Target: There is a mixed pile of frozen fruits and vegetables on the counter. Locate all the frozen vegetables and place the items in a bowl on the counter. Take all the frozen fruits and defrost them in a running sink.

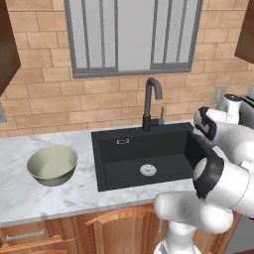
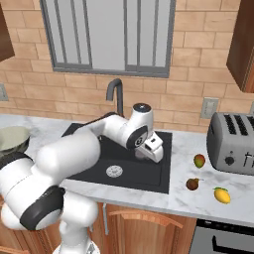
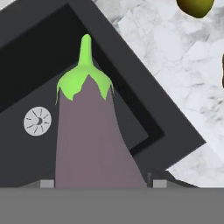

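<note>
Carrying the eggplant (image 3: 89, 140) clamped in the gripper (image 3: 99, 183) over the sink (image 1: 124, 149), keep it pinched until above the bowl (image 1: 52, 164), then lower and release

Brick wall (image 1: 44, 89) of tan blocks runs across the far side. Grey-framed window (image 1: 131, 34) set in it, centred, pale panes split by thin vertical bars. Dark brown wall cabinets hang at both upper corners: left one (image 1: 7, 44), right one (image 2: 241, 44). Silver toaster (image 2: 232, 143) stands far right, slots on top, round knob on its near face. White wall outlet (image 2: 210, 107) on the brick just left of and above the toaster. Wooden base cabinets (image 1: 106, 228) below, with arched door panels; a drawer with a metal handle (image 1: 22, 235) at near left. Dark appliance front with a handle (image 2: 223, 240) at near right.
</note>
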Tool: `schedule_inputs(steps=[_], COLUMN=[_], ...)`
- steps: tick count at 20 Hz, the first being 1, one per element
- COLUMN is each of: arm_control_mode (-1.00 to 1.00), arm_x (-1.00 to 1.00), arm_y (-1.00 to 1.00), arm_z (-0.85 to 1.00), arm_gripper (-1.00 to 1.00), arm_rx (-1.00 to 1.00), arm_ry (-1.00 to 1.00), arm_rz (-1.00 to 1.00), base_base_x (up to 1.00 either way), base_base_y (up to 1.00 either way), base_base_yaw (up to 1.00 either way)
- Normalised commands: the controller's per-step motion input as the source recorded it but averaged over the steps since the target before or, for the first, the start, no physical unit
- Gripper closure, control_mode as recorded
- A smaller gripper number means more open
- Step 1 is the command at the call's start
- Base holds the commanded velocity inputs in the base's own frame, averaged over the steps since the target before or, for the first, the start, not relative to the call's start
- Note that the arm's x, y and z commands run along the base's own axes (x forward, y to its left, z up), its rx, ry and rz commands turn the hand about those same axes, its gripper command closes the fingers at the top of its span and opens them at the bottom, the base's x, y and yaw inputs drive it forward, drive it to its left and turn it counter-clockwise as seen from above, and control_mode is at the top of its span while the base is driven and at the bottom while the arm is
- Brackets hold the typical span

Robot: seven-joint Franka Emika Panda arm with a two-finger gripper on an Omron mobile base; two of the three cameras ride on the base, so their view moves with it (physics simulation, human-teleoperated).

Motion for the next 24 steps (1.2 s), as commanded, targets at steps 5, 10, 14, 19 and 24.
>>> schedule_inputs(steps=[5,10,14,19,24], arm_control_mode=[-1.0,-1.0,-1.0,-1.0,-1.0], arm_x=[-0.18,-0.14,-0.03,0.0,0.0], arm_y=[0.62,0.63,0.66,0.65,0.67], arm_z=[0.19,0.13,0.13,0.08,0.05], arm_gripper=[1.0,1.0,1.0,1.0,1.0], arm_rx=[0.0,0.0,0.0,0.0,0.0], arm_ry=[0.0,0.0,0.0,0.0,0.01], arm_rz=[0.05,0.12,0.16,0.18,0.18], base_base_x=[0.0,0.0,0.0,0.0,0.0], base_base_y=[0.0,0.0,0.0,0.0,0.0], base_base_yaw=[0.0,0.0,0.0,0.0,0.0])
